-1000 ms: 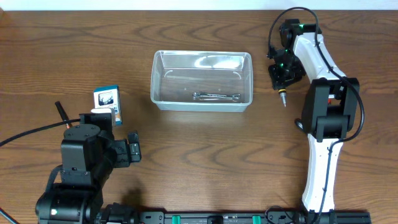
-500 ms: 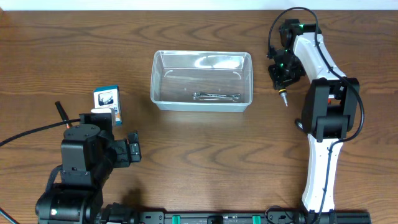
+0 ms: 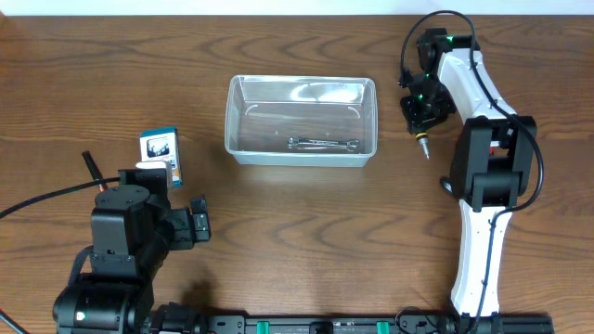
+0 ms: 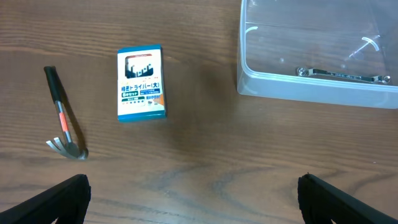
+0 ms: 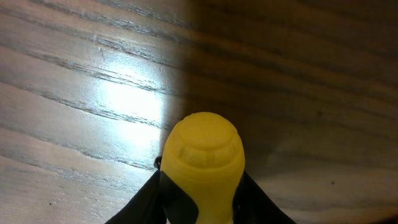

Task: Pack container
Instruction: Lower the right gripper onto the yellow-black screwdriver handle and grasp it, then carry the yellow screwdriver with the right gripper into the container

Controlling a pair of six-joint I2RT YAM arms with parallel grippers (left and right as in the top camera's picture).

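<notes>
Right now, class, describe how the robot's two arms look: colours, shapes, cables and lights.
The right arm has smooth white shells with black joints, a black cable looping above it and green lights near its wrist. The left arm is all black and blocky, trailing a black lead; its fingers are black.

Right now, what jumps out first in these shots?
The clear container sits mid-table with only a wrench lying inside. Just to its right, the right claw is shut on a yellow-handled screwdriver. Off to the container's left lie a blue-and-white box and a small hammer, both outside it.
</notes>
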